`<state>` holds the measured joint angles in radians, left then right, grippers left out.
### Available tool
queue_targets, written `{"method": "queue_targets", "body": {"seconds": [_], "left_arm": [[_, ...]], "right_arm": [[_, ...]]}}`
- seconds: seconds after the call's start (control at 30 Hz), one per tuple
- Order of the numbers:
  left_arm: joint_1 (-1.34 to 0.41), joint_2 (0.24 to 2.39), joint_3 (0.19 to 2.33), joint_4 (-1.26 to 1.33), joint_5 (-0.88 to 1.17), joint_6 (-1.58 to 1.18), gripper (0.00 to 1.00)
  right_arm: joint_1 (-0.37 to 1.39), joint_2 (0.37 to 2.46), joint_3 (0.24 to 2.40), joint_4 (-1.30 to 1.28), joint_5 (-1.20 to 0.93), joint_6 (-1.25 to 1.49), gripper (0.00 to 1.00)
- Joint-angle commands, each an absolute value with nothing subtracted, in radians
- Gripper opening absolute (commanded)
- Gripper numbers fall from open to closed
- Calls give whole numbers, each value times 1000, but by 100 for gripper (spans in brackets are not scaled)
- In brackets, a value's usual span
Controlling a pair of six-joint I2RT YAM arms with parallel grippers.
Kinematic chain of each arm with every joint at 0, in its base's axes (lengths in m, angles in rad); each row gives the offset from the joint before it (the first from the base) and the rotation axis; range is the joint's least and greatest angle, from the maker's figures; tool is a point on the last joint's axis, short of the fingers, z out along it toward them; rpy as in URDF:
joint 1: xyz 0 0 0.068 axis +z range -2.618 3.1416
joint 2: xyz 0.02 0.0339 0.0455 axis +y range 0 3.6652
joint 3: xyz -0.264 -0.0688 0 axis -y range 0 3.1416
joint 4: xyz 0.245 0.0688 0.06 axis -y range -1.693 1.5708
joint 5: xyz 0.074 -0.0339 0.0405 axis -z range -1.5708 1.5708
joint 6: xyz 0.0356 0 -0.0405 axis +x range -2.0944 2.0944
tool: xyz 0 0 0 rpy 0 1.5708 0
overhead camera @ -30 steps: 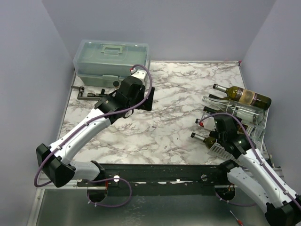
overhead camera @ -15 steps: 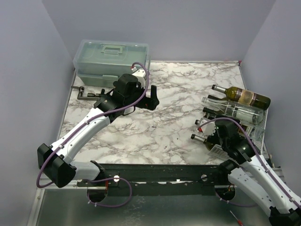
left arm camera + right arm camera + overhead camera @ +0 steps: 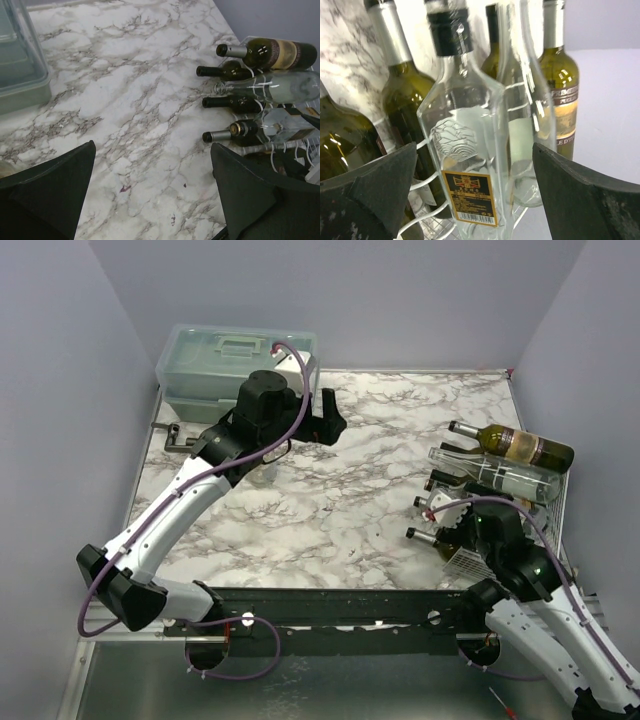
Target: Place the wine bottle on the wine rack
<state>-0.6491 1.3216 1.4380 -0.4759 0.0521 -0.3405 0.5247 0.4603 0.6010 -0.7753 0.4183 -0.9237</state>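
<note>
The white wire wine rack (image 3: 463, 558) stands at the table's right edge and holds several bottles lying on their sides. A green bottle with a gold label (image 3: 515, 445) lies on top, and a clear bottle (image 3: 500, 477) lies below it. In the right wrist view a clear bottle with a black-gold label (image 3: 465, 150) lies on the rack wires (image 3: 427, 212). My right gripper (image 3: 475, 195) is open and empty just above it. My left gripper (image 3: 325, 422) is open and empty, raised over the table's back middle. In its wrist view (image 3: 152, 190) the bottles (image 3: 265, 52) show at right.
A translucent grey-green toolbox (image 3: 235, 370) stands at the back left and also shows in the left wrist view (image 3: 20, 65). A dark metal tool (image 3: 178, 438) lies in front of it. Purple walls close in the table on three sides.
My left arm has risen and swung toward the back right. My right gripper has stayed at the rack and opened slightly wider.
</note>
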Motion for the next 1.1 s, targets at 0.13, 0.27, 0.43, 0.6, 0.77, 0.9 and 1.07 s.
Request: {"method": "queue_targets", "body": {"seconds": [0.13, 0.27, 0.43, 0.6, 0.77, 0.9, 1.07], "left_arm": [[-647, 1403, 1583, -507, 19, -328, 99], [-644, 1401, 1618, -524, -63, -291, 99], [-632, 1389, 1648, -543, -188, -247, 99], [-598, 1336, 1613, -535, -305, -229, 99], [-514, 1269, 1556, -522, -248, -261, 99], [-492, 1218, 1506, -503, -241, -244, 99], [-482, 1185, 1467, -489, -266, -224, 99]], "right_arm": [[532, 463, 741, -804, 221, -866, 100], [532, 499, 775, -753, 125, -782, 100], [531, 593, 819, -582, -41, -547, 100], [531, 752, 830, -236, -107, -187, 100], [532, 1023, 882, 6, -279, 48, 99], [548, 1179, 862, 277, -290, 180, 100], [702, 1359, 875, 529, -77, 186, 100]]}}
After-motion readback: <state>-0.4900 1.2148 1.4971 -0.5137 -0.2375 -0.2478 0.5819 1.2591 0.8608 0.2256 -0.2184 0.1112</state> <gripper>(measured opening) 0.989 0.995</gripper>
